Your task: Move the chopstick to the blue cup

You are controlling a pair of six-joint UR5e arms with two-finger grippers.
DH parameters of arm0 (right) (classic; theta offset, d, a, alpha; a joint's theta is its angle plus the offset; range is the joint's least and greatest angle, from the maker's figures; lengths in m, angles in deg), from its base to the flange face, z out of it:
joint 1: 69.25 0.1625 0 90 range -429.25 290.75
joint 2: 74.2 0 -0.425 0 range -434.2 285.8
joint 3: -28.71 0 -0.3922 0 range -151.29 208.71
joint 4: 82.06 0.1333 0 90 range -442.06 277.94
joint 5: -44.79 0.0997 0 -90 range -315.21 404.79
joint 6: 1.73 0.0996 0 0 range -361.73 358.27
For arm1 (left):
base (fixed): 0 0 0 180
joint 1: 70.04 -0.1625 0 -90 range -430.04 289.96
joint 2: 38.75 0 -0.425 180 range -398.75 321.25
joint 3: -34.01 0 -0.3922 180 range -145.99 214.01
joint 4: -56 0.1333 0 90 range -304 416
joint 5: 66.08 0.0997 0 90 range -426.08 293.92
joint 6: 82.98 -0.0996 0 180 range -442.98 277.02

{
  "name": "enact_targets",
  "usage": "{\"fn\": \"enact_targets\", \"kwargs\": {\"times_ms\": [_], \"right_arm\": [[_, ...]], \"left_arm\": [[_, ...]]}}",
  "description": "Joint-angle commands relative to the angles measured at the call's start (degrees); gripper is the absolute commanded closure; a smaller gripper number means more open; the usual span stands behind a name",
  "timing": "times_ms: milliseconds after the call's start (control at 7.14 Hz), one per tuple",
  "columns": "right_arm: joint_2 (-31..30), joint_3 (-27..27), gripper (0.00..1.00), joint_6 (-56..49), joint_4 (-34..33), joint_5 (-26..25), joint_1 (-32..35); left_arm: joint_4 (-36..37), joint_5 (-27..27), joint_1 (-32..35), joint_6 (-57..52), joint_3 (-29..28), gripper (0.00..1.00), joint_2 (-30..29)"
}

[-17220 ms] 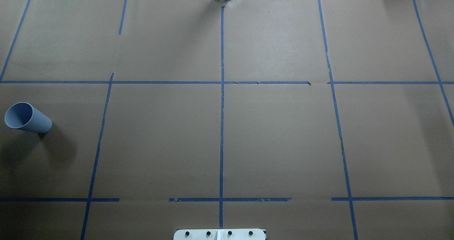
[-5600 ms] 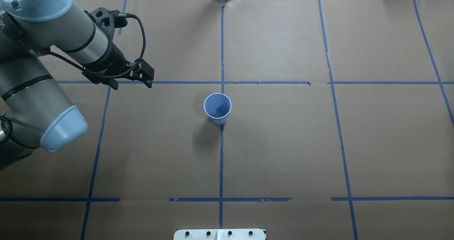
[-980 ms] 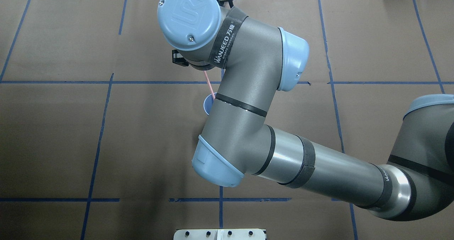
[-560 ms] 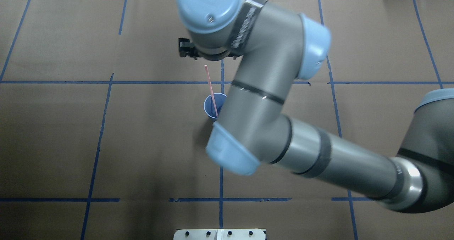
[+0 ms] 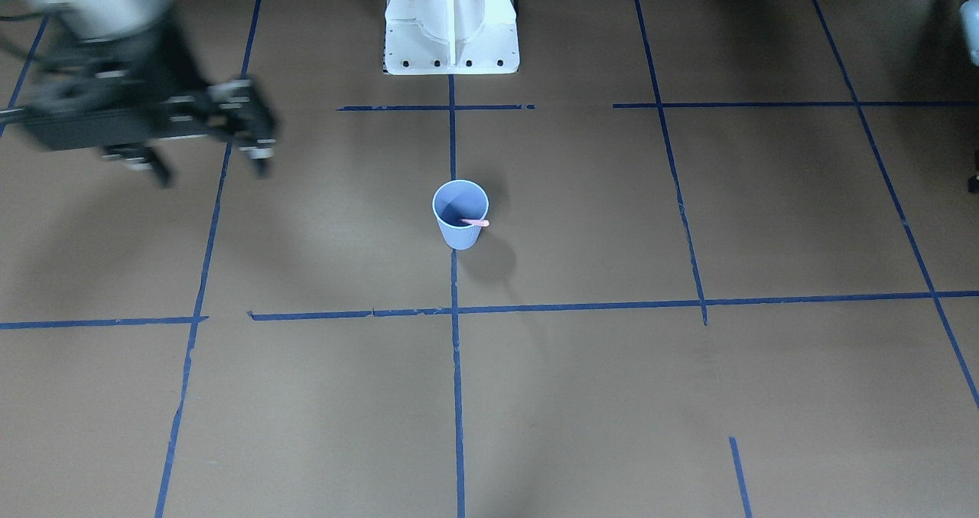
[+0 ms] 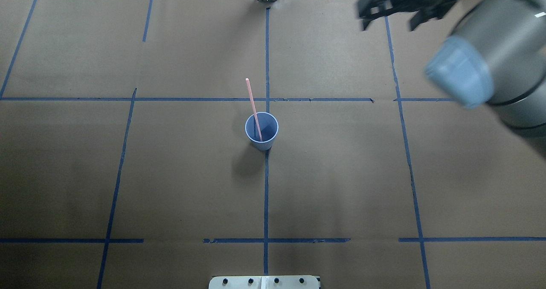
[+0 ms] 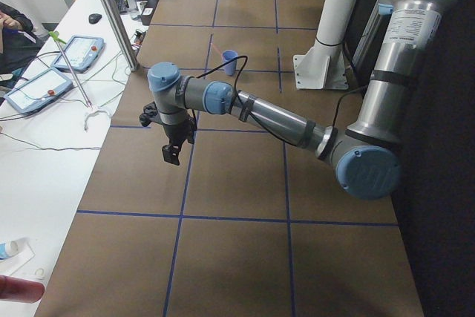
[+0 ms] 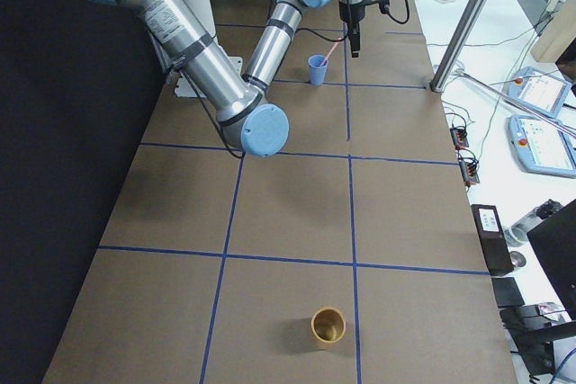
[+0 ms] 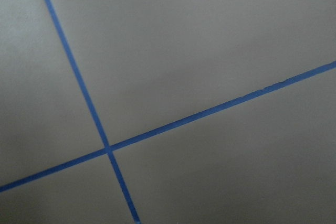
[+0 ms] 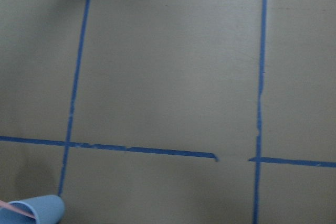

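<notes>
The blue cup [image 6: 268, 122] stands upright at the table's middle, on the centre tape line. One pink chopstick [image 6: 251, 101] stands in it and leans toward the far left, well above the rim. In the front-facing view only its pink tip [image 5: 476, 223] shows at the rim of the cup [image 5: 460, 235]. My right gripper [image 6: 387, 23] is open and empty, high at the far right, well away from the cup; it is blurred in the front-facing view [image 5: 210, 167]. My left gripper [image 7: 171, 155] shows only in the exterior left view, open and empty above the table.
Blue tape lines [image 6: 266, 195] divide the brown paper table top. A brown cup [image 8: 328, 325] stands far off at the table's right end. The robot's white base [image 5: 451, 21] is at the near edge. The right wrist view catches the blue cup [image 10: 44, 209] at its bottom left.
The right gripper let go of the chopstick, which stays standing in the cup. The right arm has swung up and away to the far right, uncovering the cup.
</notes>
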Motion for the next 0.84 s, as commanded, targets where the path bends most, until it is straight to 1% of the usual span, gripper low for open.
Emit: {"fn": "enact_targets", "kwargs": {"times_ms": [0, 140, 280, 420, 560, 700], "right_arm": [[-10.31, -3.25, 0.00, -17.41, 0.53, 5.39, 12.75], [-15.92, -4.15, 0.00, -25.91, 1.23, 6.53, 16.46], [-22.67, -4.16, 0.00, -30.87, 2.37, 6.98, 19.37], [-28.66, -4.25, 0.00, -30.92, 5.86, 7.77, 22.01], [-30.37, -4.60, 0.00, -31.35, 11.55, 8.12, 22.30], [-33.08, -8.95, 0.00, -31.27, 13.17, 8.30, 22.21]], "left_arm": [[-0.47, -2.87, 1.93, -2.34, -1.32, 0.00, 3.28], [-0.47, -2.88, 1.93, -1.99, -1.41, 0.00, 3.38], [-0.47, -2.88, 1.93, -1.90, -1.06, 0.00, 3.38], [-0.47, -2.88, 1.93, -1.90, -0.97, 0.00, 3.38], [-0.47, -2.88, 1.93, -1.90, -0.62, 0.00, 3.38], [-0.47, -2.88, 1.93, -1.81, -0.71, 0.00, 3.38]]}}
